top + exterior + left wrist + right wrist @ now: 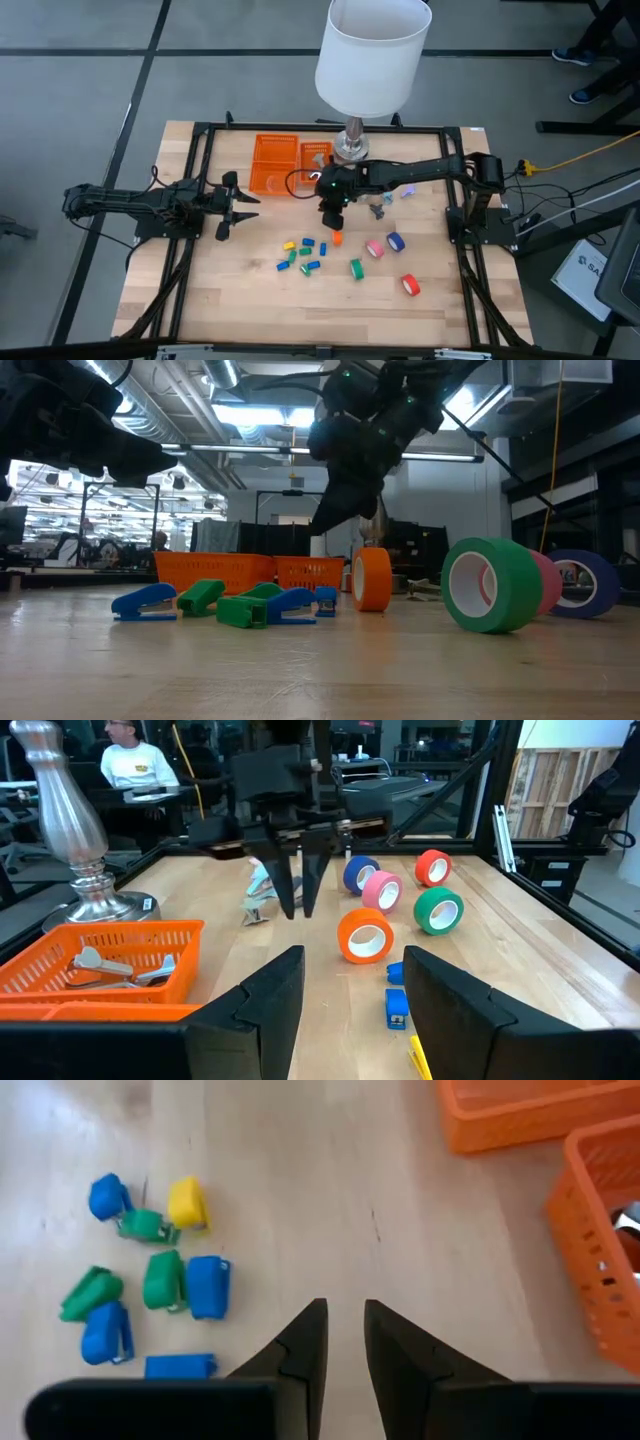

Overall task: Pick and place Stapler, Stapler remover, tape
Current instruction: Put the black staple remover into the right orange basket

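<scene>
Several tape rolls stand on their rims on the wooden table: orange (337, 238) (365, 937), pink (375, 248), blue (396, 242), green (356, 268) (490, 585) and red (410, 285). Small blue, green and yellow staplers (300, 253) (150, 1290) lie in a cluster left of them. A grey stapler remover (260, 895) lies near the lamp. My right gripper (333, 215) (343, 1312) hangs over bare wood just beyond the orange roll, pointing down, narrowly open and holding nothing. My left gripper (238, 205) (350, 970) waits at the table's left, wide open.
Two orange baskets (275, 163) (314, 155) sit at the far side, one holding grey metal pieces (100, 965). A lamp with a white shade (372, 55) and metal base (85, 850) stands behind the right gripper. Black frame rails edge the table. A person sits beyond.
</scene>
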Robot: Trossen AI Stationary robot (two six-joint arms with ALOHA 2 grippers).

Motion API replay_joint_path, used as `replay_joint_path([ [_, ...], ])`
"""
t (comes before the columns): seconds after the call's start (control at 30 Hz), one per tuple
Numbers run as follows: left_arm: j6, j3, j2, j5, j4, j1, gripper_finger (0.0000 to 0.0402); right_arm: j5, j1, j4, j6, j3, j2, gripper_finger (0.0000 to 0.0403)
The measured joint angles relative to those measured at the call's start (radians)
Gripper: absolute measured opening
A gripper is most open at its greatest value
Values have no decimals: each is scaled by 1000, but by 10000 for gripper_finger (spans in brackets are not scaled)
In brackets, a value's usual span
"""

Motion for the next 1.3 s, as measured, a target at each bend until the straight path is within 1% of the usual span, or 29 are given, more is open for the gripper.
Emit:
replay_joint_path([
  [0.07, 0, 0, 0, 0, 0, 0, 169, 0, 1, -40, 7, 0, -1, 74],
  [0.2, 0, 0, 0, 0, 0, 0, 169, -3, 1, -218, 8, 0, -12, 74],
  [0.33, 0, 0, 0, 0, 0, 0, 169, 86, 15, -346, 20, 0, -47, 74],
  [0.47, 0, 0, 0, 0, 0, 0, 169, 129, 44, -419, -40, -4, -90, 74],
  [0.57, 0, 0, 0, -1, 0, 0, 169, 139, 54, -404, -61, -73, -140, 74],
  [0.77, 0, 0, 0, -4, 0, 0, 169, 152, 53, -260, 36, -278, -257, 74],
  [0.83, 0, 0, 0, -4, 0, 0, 169, 174, 53, -232, 74, -320, -287, 74],
  [0.93, 0, 0, 0, -4, 0, 0, 169, 199, 52, -252, 86, -356, -329, 74],
  [1.03, 0, 0, 0, -5, 0, 0, 169, 246, 53, -295, 41, -375, -382, 74],
  [1.13, 0, 0, 0, -5, 0, 0, 169, 314, 53, -321, -44, -377, -425, 74],
  [1.23, 0, 0, 0, -5, 0, 0, 169, 322, 53, -321, -137, -377, -440, 74],
  [1.3, 0, 0, 0, -5, 0, 0, 169, 306, 53, -325, -181, -377, -439, 74],
])
